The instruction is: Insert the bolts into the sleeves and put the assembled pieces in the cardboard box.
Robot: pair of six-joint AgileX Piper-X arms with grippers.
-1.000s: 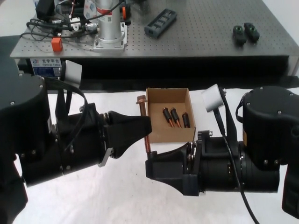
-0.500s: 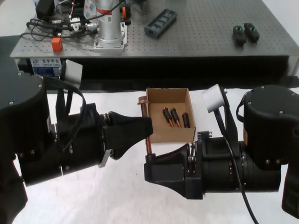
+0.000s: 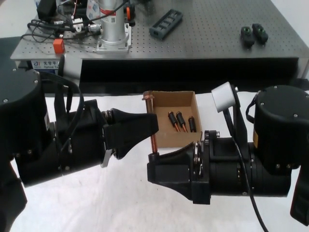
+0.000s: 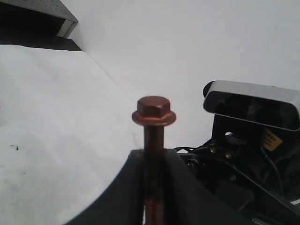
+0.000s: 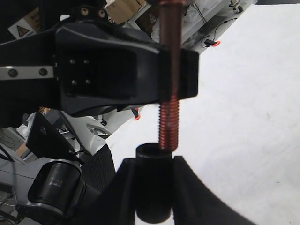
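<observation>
My left gripper [image 3: 153,126] is shut on a copper bolt [image 3: 151,123], held upright with its hex head [image 4: 153,111] on top, just left of the cardboard box [image 3: 181,140]. Black fingers [image 4: 183,187] press the bolt's shank on both sides. Directly beneath it, my right gripper [image 3: 153,160] is shut on a black sleeve [image 5: 153,183], held with its opening upward. The bolt's threaded tip [image 5: 168,138] meets the sleeve's mouth. Three assembled pieces [image 3: 180,121] lie inside the box.
A perforated metal table [image 3: 203,43] stands behind the white bench cloth [image 3: 120,203]. On it are a black tray [image 3: 165,23], two black parts [image 3: 253,35], a metal post [image 3: 113,24], cables and an orange block [image 3: 58,45].
The left gripper has lifted the bolt slightly and set it more upright. The right gripper has shifted a little left, bringing the sleeve under the bolt's tip.
</observation>
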